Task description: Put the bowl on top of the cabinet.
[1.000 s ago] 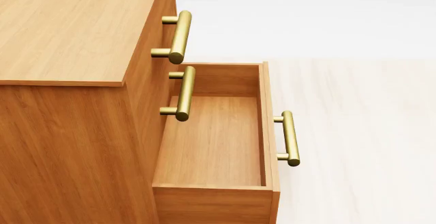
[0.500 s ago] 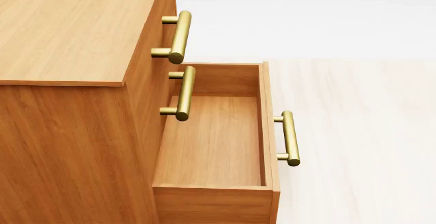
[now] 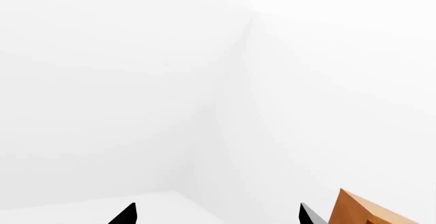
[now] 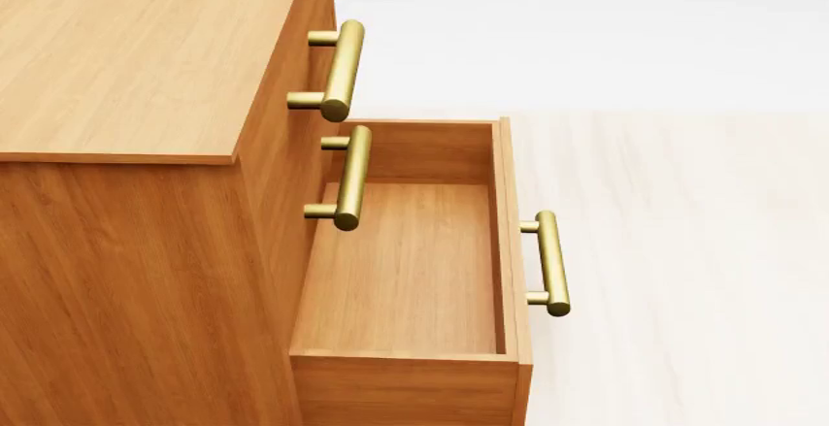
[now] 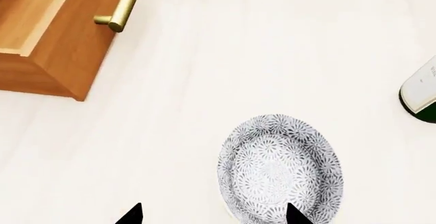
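The bowl (image 5: 279,169), round and covered in a dense blue-grey floral speckle, sits low and right of centre in the right wrist view, resting on a pale whitish surface that may be the floor or a tabletop; it is hard to say which. Being round, it has no long axis to line up with. The right claw (image 5: 212,215) shows only as two dark fingertips at the bottom edge, spread apart and empty, with the bowl just ahead of them and overlapping the right-hand tip. The cabinet (image 5: 48,35) fills the upper left of that frame, with its pulled-out drawer and a brass handle (image 5: 122,7). A dark green and white object (image 5: 421,94) is cut off at the right edge. The head view shows the cabinet's bare wooden top at upper left and the open bottom drawer (image 4: 408,271), empty, but neither bowl nor arms. The left claw (image 3: 218,216) faces blank white walls, tips apart, holding nothing, so the right arm is judged the nearer one.
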Tool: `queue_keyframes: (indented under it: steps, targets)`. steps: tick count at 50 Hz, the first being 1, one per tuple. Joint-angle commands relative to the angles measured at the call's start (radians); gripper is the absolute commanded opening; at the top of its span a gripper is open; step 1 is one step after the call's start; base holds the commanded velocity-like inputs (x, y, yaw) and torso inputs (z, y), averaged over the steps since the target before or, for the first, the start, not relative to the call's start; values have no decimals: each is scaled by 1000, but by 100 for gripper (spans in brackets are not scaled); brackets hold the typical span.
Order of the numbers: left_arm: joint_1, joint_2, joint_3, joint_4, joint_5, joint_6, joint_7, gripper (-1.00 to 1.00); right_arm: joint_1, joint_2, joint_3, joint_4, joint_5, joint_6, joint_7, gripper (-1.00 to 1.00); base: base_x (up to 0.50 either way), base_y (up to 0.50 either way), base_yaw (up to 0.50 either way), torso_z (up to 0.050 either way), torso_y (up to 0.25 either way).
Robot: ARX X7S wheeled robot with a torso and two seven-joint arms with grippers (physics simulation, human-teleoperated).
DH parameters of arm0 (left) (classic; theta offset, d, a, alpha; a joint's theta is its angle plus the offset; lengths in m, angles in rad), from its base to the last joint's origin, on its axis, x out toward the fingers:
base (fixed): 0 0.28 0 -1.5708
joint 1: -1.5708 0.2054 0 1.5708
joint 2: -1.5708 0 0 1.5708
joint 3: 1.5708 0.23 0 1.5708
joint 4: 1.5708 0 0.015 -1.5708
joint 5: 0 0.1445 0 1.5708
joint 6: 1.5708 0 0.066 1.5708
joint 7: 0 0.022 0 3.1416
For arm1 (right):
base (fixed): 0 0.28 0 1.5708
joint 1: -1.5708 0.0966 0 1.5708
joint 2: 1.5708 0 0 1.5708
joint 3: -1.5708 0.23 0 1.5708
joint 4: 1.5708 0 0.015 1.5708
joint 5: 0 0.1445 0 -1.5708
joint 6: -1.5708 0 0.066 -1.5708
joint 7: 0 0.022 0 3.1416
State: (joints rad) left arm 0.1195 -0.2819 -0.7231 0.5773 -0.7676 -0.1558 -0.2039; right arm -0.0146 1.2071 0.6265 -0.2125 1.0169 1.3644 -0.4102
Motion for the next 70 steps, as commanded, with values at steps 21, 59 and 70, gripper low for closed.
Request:
queue_keyframes:
  steps: [21, 59, 70]
  targets:
    - [6, -4, 2, -8, -3, 7, -3, 100, 390, 6, -521, 125, -15, -65, 53, 100, 0, 0, 0, 0, 0]
    - [11, -8, 9, -13, 0, 18, -5, 100, 537, -169, -677, 384, -87, -54, 95, 100, 0, 0, 0, 0, 0]
    - [13, -10, 8, -11, -3, 19, -8, 100, 517, -197, -679, 420, -97, -78, 106, 100, 0, 0, 0, 0, 0]
